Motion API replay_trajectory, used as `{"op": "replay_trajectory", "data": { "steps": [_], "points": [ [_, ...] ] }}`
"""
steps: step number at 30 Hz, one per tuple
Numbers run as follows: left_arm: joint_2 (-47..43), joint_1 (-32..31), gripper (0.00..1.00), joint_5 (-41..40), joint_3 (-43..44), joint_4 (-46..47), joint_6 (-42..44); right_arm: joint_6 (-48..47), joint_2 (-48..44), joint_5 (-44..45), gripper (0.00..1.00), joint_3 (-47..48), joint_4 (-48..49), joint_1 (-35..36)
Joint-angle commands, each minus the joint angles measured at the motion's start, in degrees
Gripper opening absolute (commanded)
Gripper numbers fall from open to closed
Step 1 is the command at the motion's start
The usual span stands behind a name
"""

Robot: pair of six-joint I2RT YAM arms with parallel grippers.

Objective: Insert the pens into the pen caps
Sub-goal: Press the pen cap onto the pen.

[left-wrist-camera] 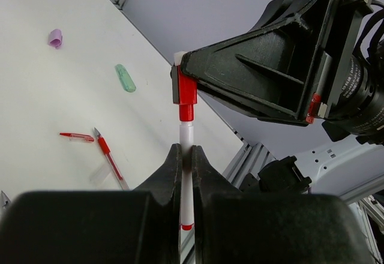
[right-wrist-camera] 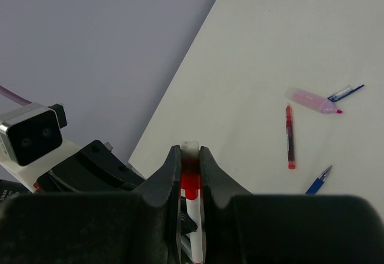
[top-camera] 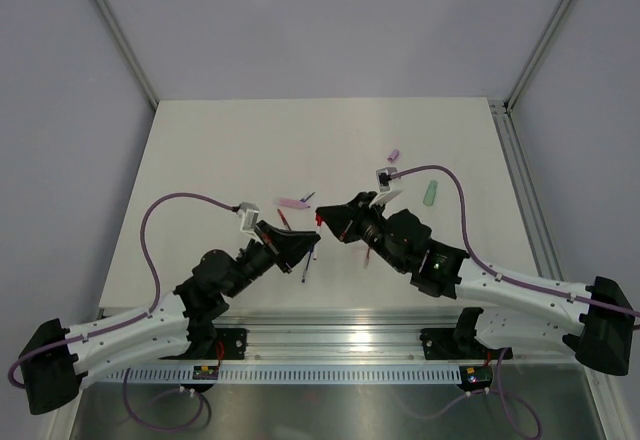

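Note:
My left gripper [left-wrist-camera: 186, 153] is shut on a white-barrelled pen [left-wrist-camera: 186, 133] with red parts and holds it above the table. My right gripper [right-wrist-camera: 190, 156] is shut on a red pen cap [right-wrist-camera: 191, 183]. The pen's front end sits inside the red cap [left-wrist-camera: 186, 93], and the white pen [right-wrist-camera: 194, 219] runs out of it. In the top view the two grippers meet tip to tip, left [top-camera: 308, 244] and right [top-camera: 322, 221]. Loose on the table lie a pink highlighter [right-wrist-camera: 312, 101], a red pen [right-wrist-camera: 290, 135], a lilac cap [left-wrist-camera: 55, 37] and a green pen [left-wrist-camera: 125, 78].
Two blue pens [right-wrist-camera: 346, 92] [right-wrist-camera: 318, 180] lie near the pink highlighter. Another red pen [left-wrist-camera: 109, 156] and a thin red piece [left-wrist-camera: 77, 136] lie under the right arm. The left wrist camera [right-wrist-camera: 30, 133] is close beside the jaws. A metal rail [top-camera: 340, 340] runs along the near edge.

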Motion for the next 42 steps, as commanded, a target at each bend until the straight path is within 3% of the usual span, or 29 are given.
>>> {"op": "replay_trajectory", "data": {
  "steps": [1, 12, 22, 26, 31, 34, 42],
  "points": [
    [-1.1, 0.4, 0.0, -2.7, 1.4, 4.9, -0.2, -0.2, -0.9, -0.4, 0.0, -2.2, -0.8, 4.0],
    [-1.7, 0.5, 0.0, -1.5, 4.8, 2.8, -1.1, -1.5, -2.0, 7.7, 0.0, -6.5, -5.6, 14.0],
    [1.9, 0.5, 0.0, 2.8, 4.9, 4.2, -2.6, 1.3, -3.0, 14.0, 0.01, -2.6, -10.6, 15.2],
    [2.6, 0.5, 0.0, 5.2, 4.4, 4.8, -3.0, 1.3, -3.0, 15.3, 0.09, 2.2, -13.6, 15.1],
    [1.3, 0.5, 0.0, 7.1, 3.3, 4.3, -3.3, 0.7, -4.2, 16.3, 0.34, 6.8, -18.6, 14.8],
    [0.2, 0.5, 0.0, 7.1, 2.1, 4.0, -3.8, -0.1, -6.0, 15.4, 0.41, 7.0, -18.9, 14.1],
    [-1.8, 0.5, 0.0, 7.0, 1.5, 2.9, -3.8, -4.2, -13.0, 10.8, 0.46, 4.5, -17.3, 13.8]
  ]
}}
